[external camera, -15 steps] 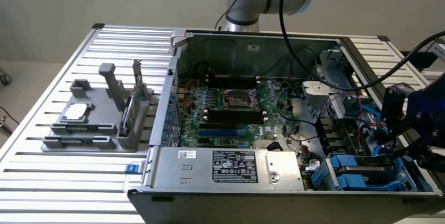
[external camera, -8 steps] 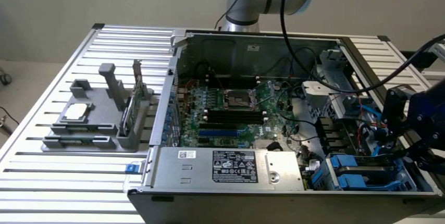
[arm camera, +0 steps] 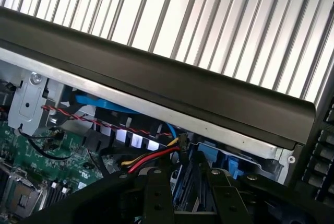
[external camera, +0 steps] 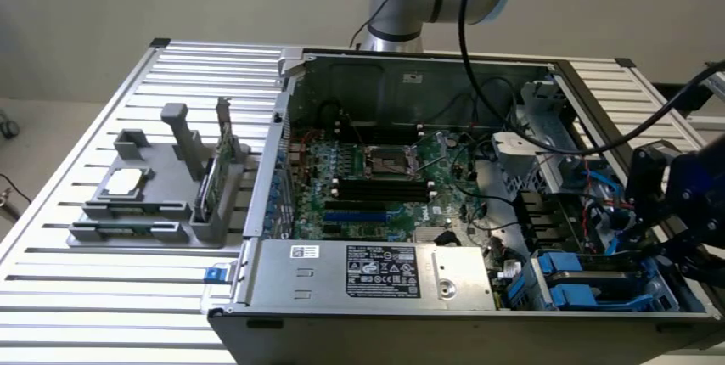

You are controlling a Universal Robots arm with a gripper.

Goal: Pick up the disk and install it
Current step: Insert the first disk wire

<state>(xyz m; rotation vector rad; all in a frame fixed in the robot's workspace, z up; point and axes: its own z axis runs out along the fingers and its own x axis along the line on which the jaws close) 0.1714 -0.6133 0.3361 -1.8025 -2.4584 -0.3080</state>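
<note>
Hovering low at the lower right of the exterior view, the black robot gripper (external camera: 660,242) sat just beside the drive bay in the corner of the open black-and-silver computer case (external camera: 408,58). The disk (external camera: 597,277), a flat silver-grey hard drive framed by a blue plastic carrier, lay in that bay near the bottom right of the frame, close to the gripper. Whether the gripper was clasping the disk or was free of it could not be told.

The wrist view looked along the gripper onto blue plastic, a red, yellow and black cable bundle (arm camera: 154,158) and the dark case wall, with the slatted aluminium table (arm camera: 209,20) beyond. At the exterior view's left, a grey plastic fixture (external camera: 136,231) on the table held a small square silver chip (external camera: 122,182) and a thin green-edged card (external camera: 207,187).

Judging by this, the work was at the installing step, with the disk at its bay rather than waiting to be fetched. Any further move here would call for keeping the carrier level and square with the bay, staying clear of the loose cables nearby, and applying only gentle, straight pressure.
</note>
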